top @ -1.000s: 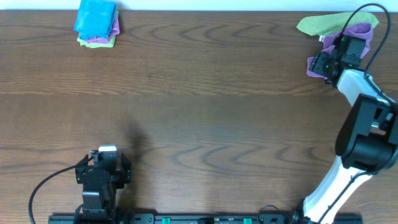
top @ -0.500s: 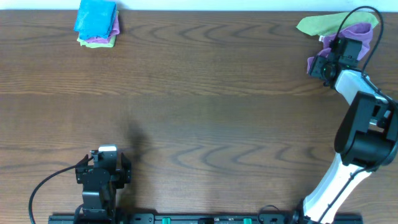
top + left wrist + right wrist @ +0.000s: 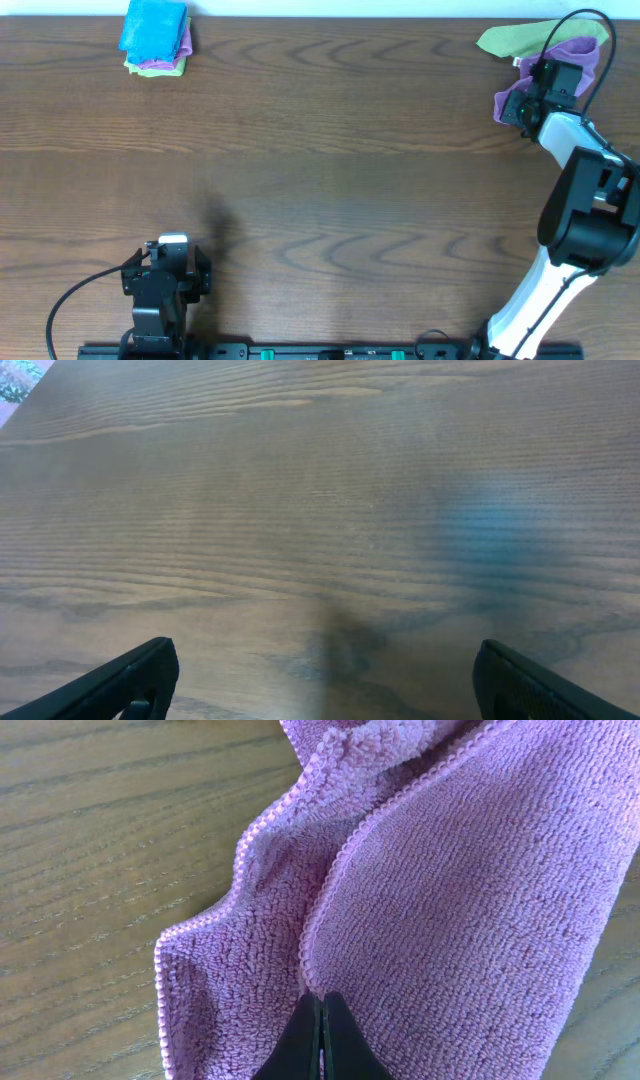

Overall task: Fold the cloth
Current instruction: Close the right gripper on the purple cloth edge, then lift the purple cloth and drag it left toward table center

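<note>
Right hand (image 3: 322,1018) just closed, now clamped on a hem of the purple cloth (image 3: 470,890), crumpled at the desk's (image 3: 320,180) far right corner beside a lime-green cloth (image 3: 510,38). Grasp made; pull-out likely next.

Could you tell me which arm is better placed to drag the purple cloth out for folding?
Right. The right hand is shut on an edge of the purple cloth at the far right corner of the table; the left hand hangs open at the near edge, far from it.
</note>
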### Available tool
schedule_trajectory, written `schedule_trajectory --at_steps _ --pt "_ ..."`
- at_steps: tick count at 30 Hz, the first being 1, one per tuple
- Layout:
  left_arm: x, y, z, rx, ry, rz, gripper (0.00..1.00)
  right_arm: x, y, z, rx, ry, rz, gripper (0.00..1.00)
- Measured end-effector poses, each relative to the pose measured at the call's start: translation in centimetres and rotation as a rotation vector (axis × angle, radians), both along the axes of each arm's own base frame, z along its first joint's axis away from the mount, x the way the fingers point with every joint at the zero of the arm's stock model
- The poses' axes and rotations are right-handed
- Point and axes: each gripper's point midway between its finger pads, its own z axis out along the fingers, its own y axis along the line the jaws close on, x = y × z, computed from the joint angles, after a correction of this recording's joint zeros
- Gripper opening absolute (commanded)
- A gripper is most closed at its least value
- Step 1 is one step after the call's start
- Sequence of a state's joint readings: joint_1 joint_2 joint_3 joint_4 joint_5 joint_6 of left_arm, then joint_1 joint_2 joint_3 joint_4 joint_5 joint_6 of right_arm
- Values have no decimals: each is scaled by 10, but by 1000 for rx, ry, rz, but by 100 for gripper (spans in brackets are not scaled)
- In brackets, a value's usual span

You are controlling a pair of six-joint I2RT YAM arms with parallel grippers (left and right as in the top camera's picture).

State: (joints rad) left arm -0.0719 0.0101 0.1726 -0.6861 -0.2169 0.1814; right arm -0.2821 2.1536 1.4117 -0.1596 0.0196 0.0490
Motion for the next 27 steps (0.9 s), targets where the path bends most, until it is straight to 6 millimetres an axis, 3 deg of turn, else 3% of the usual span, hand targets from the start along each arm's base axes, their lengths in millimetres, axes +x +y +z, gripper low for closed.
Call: schedule_trajectory --at_steps 5,9,13,19,21,23,27 --pt "0 0 0 0 0 0 95 -8 3 -2 22 59 -5 1" --pt "0 0 0 0 0 0 95 -4 8 20 33 91 3 1" --pt "0 0 0 0 0 0 95 2 8 77 19 54 11 1" --pt "0 0 0 0 0 0 95 -3 15 190 -39 -87 42 1" --pt "0 0 0 0 0 0 95 -9 35 229 -62 -144 87 1" --pt "0 0 0 0 0 0 95 -11 61 249 -65 -182 145 1" --pt "0 0 0 0 0 0 95 -16 133 286 -54 -262 300 1"
